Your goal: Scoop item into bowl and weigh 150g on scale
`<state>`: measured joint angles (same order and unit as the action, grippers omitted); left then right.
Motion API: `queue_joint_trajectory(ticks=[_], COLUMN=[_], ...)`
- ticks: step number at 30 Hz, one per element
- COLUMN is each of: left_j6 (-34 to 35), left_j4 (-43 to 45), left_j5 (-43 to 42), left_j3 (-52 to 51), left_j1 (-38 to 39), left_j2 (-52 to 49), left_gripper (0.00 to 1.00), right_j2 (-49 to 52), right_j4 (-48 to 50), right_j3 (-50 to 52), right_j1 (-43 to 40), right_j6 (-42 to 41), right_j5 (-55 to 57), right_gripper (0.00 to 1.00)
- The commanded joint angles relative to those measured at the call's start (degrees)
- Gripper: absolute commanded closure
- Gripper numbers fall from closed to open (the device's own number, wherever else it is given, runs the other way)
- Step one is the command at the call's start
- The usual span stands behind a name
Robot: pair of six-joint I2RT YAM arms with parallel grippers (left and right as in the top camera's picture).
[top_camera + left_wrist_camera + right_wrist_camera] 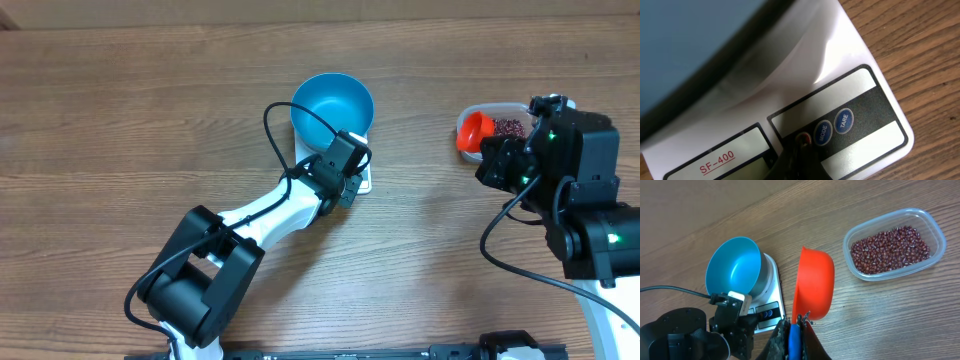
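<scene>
On the wooden table (120, 120) there are two arms. The left gripper (799, 150) has its fingers pressed together, the tip on a red button of the one white scale (840, 50), next to two blue buttons. One blue bowl (333, 103) stands on this scale. More to the right, one red scoop (815, 282) hangs tilted on its edge, between the scale and the tub; the right gripper (794, 330) pinches its blue handle. The beans (890, 249) all lie in one clear tub (938, 240).
</scene>
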<state>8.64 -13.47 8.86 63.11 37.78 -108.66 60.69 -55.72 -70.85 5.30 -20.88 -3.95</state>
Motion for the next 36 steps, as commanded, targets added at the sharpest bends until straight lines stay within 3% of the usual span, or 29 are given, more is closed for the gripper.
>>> queue_joint_trajectory(ticks=[1, 32, 36], left_j6=[0.09, -0.96, -4.90], left_j4=[0.46, 1.51, 1.38], left_j5=[0.79, 0.50, -1.55], left_j3=[-0.13, -0.11, -0.13], left_j1=[0.07, -1.75, -1.75], left_j2=[-1.40, -2.62, -2.64], left_gripper=[0.95, 0.96, 0.96], right_j2=[-0.72, -0.39, -0.39], right_j4=[0.28, 0.28, 0.26], right_j3=[-1.60, -1.60, -1.60], right_j1=[0.20, 0.20, 0.22], right_j6=[0.44, 1.29, 1.29], right_j5=[0.92, 0.90, 0.90], right_gripper=[0.96, 0.96, 0.96])
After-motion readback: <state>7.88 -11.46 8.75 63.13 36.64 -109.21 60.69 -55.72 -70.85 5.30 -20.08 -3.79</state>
